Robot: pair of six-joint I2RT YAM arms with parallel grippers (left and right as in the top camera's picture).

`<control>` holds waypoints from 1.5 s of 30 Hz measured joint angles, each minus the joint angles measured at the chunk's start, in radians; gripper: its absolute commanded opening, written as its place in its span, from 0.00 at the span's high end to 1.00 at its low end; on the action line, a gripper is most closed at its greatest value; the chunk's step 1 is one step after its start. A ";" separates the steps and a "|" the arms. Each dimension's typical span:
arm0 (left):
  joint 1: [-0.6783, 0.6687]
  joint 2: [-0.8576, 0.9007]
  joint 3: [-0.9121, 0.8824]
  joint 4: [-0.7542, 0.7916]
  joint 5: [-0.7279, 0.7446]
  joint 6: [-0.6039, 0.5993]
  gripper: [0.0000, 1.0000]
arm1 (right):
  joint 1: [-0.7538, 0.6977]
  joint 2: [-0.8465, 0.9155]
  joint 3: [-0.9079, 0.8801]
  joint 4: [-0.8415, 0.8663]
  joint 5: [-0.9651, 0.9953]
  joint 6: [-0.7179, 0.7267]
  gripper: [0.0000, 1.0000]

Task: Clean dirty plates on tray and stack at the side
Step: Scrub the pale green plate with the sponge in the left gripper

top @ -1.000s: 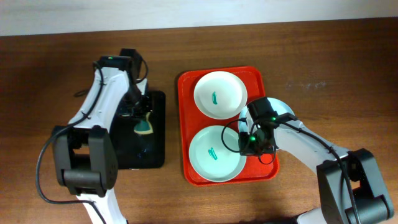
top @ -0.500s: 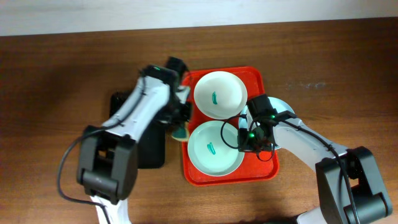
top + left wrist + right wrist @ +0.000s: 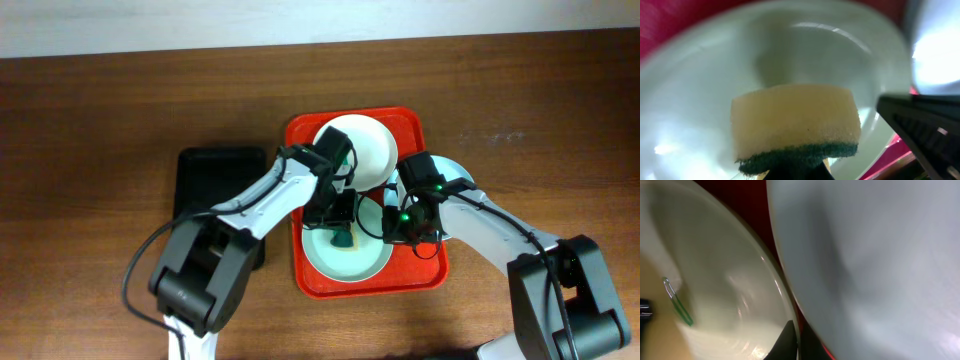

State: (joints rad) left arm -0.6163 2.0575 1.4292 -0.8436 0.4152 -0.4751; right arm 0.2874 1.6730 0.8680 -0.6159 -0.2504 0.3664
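Left gripper (image 3: 342, 232), pinching the sponge (image 3: 796, 125), has swung across from the black tray (image 3: 215, 170) and now hangs over the mint plate (image 3: 322, 262) in the red tray (image 3: 300, 282), so I reckon wiping starts. Right gripper (image 3: 396, 222) sits at that plate's rim; I cannot tell whether it grips.

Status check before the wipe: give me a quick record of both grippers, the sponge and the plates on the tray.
left gripper: shut on sponge, over mint plate
right gripper: at mint plate's rim, grip unclear
mint plate: on red tray, green smear visible
white plate: tray's far end
black tray: left of red tray
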 measured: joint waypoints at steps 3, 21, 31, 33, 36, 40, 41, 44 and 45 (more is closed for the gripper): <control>-0.002 0.046 0.000 0.008 0.044 -0.037 1.00 | 0.000 0.000 0.000 -0.004 0.000 0.000 0.96; 0.026 0.079 0.119 -0.180 -0.154 -0.069 1.00 | -0.001 0.000 0.001 -0.015 0.000 0.000 0.96; -0.016 0.154 0.154 -0.066 0.105 -0.041 1.00 | -0.010 0.000 0.003 -0.032 0.007 0.000 0.96; -0.016 0.161 0.155 -0.077 0.140 -0.028 1.00 | -0.010 0.000 0.003 -0.032 0.007 0.000 0.96; -0.021 0.170 0.160 -0.118 0.171 0.003 1.00 | -0.010 0.000 0.003 -0.033 0.007 0.001 0.96; -0.027 0.176 0.169 -0.154 0.169 0.022 1.00 | -0.010 0.000 0.003 -0.033 0.007 0.000 0.96; -0.026 0.177 0.174 -0.169 0.159 0.021 1.00 | -0.010 0.000 0.003 -0.033 0.007 0.000 0.95; -0.019 0.181 0.207 -0.246 0.081 0.014 1.00 | -0.010 0.000 0.003 -0.033 0.007 0.000 0.96; -0.015 0.185 0.229 -0.277 0.028 0.010 1.00 | -0.010 0.000 0.003 -0.033 0.007 0.000 0.96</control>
State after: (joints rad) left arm -0.6312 2.2421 1.6585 -1.1210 0.4431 -0.4652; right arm 0.2775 1.6730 0.8715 -0.6487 -0.2436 0.3668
